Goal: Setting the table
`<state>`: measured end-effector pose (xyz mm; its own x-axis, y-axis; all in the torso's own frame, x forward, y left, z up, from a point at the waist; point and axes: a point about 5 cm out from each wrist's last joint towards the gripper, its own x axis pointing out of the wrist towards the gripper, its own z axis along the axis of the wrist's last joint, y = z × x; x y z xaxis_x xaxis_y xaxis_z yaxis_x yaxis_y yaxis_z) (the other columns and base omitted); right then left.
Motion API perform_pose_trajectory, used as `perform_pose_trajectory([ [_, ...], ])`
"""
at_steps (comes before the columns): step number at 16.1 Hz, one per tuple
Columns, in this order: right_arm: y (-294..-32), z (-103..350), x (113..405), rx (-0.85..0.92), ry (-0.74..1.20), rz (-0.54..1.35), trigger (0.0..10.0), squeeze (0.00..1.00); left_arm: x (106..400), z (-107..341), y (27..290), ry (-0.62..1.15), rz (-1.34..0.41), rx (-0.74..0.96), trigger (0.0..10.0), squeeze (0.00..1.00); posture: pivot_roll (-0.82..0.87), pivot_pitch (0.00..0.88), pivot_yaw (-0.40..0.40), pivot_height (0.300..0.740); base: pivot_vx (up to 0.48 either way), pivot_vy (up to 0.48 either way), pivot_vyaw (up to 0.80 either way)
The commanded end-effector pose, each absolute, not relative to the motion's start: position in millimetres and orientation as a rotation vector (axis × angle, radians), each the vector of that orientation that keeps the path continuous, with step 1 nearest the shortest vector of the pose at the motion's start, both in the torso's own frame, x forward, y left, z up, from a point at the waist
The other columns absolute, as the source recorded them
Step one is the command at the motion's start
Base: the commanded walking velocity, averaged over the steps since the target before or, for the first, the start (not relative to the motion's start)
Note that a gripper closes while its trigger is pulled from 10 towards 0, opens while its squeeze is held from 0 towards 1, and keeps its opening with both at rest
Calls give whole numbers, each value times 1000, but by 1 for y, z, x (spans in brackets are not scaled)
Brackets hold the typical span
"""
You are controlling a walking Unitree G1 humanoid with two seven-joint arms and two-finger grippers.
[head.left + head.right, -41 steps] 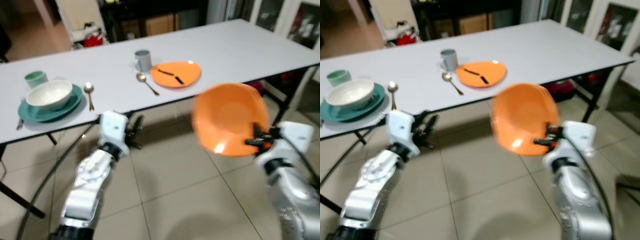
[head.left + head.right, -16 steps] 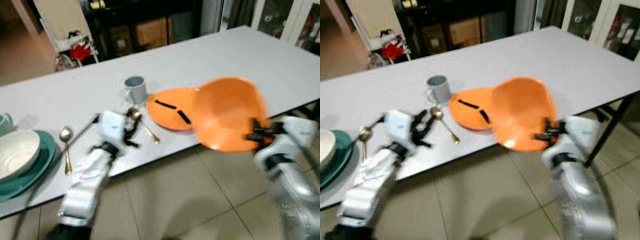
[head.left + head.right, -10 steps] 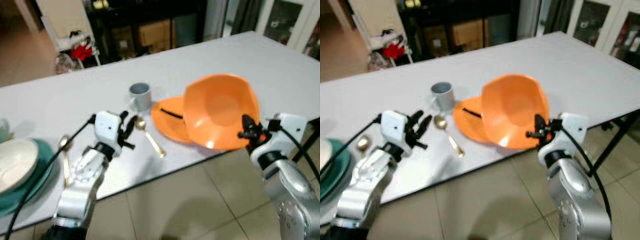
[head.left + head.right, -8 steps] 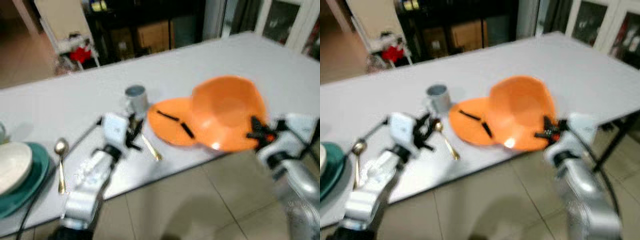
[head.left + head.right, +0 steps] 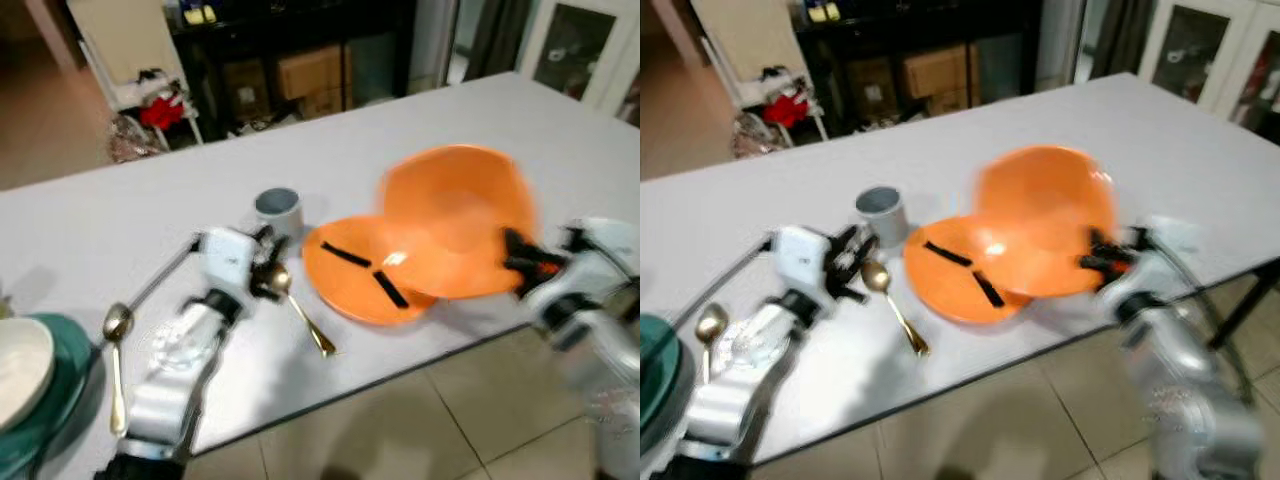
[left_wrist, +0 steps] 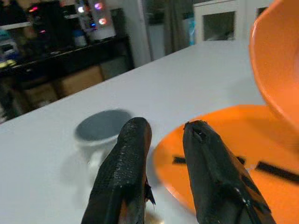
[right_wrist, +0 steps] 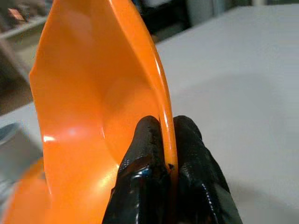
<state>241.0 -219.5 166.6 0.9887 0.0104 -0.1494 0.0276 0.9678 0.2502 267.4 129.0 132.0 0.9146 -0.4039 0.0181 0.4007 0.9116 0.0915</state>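
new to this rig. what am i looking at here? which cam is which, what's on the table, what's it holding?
It is a walking humanoid with two silver arms, each ending in a two-fingered black claw. The two wide pictures come from a stereo camera on its head, looking down at a white table. The two close pictures come from cameras on the wrists, looking along each claw's fingers.

On the table: an orange plate with two black strips on it, a grey mug behind it, and a gold spoon beside the plate. Further to the robot's left lie a second spoon and a teal plate carrying a white bowl.

The right claw pinches the rim of an orange bowl, tilted on edge above the orange plate. The left claw holds nothing and hovers, open, near the mug.
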Motion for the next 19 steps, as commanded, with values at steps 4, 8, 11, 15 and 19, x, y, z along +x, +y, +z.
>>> perform_pose_trajectory([
  [4,-206,178,251,459,207,144,10000,0,266,135,137,-1,-470,95,10000,0,-5,0,86,740,72,0,0],
  [8,-208,183,269,639,247,182,10000,0,262,135,134,74,-630,104,10000,0,-4,0,91,740,0,0,0],
  [11,-210,168,284,787,418,179,10000,0,246,136,124,198,-930,95,10000,0,6,0,92,740,0,0,0],
  [15,-211,155,293,861,539,119,10000,0,246,139,119,217,-978,116,10000,0,10,0,92,740,0,0,0],
  [19,-212,143,295,900,667,66,10000,0,240,140,121,256,-1013,136,10000,0,20,0,85,740,0,0,0],
])
